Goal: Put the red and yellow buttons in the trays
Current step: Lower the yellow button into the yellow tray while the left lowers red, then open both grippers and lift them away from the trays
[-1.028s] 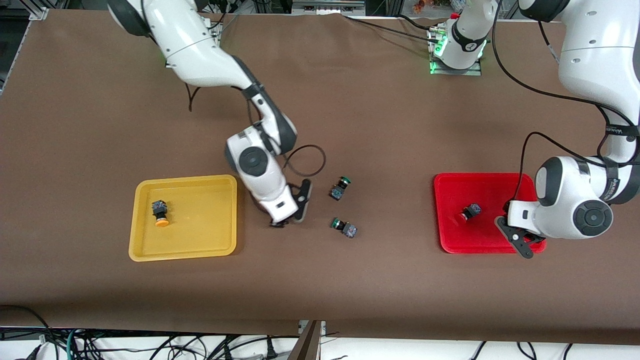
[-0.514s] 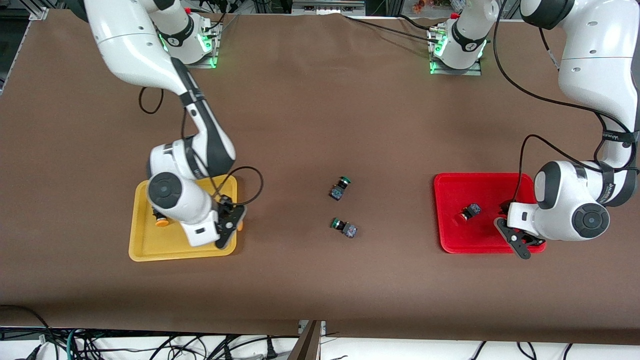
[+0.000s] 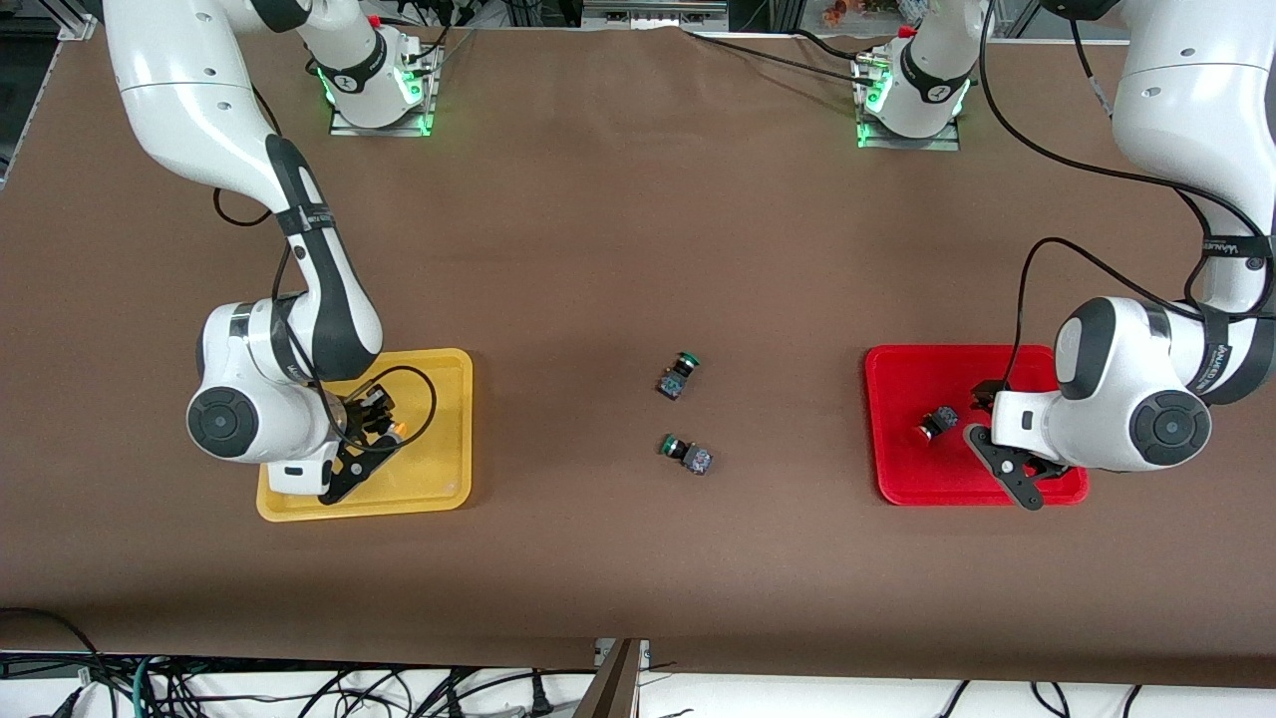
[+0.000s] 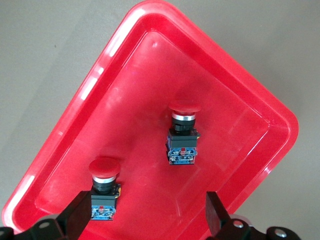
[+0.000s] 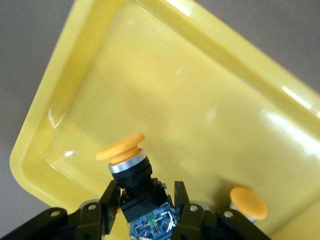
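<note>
Release into the yellow tray is judged to be the step in hand. A yellow-capped button is clamped by its dark body between the fingers of the right gripper, its long axis running out from the fingertips with the cap leading, over the tray floor near the table's right-arm end. A second yellow-capped button is seen in the tray, just beside the gripper.

At the left-arm end, the left gripper is held over the red tray with fingers apart and empty; two red-capped buttons lie in that tray, one of them beside a fingertip.

Compared with a second ago, the right gripper has been carried from mid-table to the yellow tray, and the left has been shifted slightly over its tray.
</note>
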Tool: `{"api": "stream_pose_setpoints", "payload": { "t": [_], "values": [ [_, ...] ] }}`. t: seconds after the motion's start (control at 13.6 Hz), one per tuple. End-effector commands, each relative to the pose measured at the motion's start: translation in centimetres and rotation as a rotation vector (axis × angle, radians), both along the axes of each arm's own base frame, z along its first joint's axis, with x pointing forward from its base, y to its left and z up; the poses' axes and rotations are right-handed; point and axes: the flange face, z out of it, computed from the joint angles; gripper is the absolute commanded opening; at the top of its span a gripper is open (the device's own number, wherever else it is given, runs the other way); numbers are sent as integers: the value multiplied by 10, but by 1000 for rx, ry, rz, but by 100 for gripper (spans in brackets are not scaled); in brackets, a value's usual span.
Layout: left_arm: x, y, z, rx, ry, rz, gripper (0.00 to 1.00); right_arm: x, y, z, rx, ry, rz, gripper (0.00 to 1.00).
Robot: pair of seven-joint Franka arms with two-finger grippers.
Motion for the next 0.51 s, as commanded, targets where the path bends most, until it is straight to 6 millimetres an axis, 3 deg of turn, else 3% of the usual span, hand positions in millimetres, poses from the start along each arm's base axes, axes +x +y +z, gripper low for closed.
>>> {"api": "stream_pose_setpoints", "payload": {
  "t": [0.0, 0.07, 0.22, 0.44],
  "values": [
    [-3, -5, 9, 11, 4, 5, 100, -10, -6, -13, 8, 35, -167, 9],
    [-3, -7, 14, 15, -4, 24, 100, -11, -6, -14, 23, 43, -209, 12],
    [-6, -21, 38, 34, -18, 65, 100, -9, -14, -18, 26, 50, -272, 100],
    [-11, -33, 110, 58, -108, 179, 100, -3, -15, 1, 34, 28, -269, 100]
  ]
}}
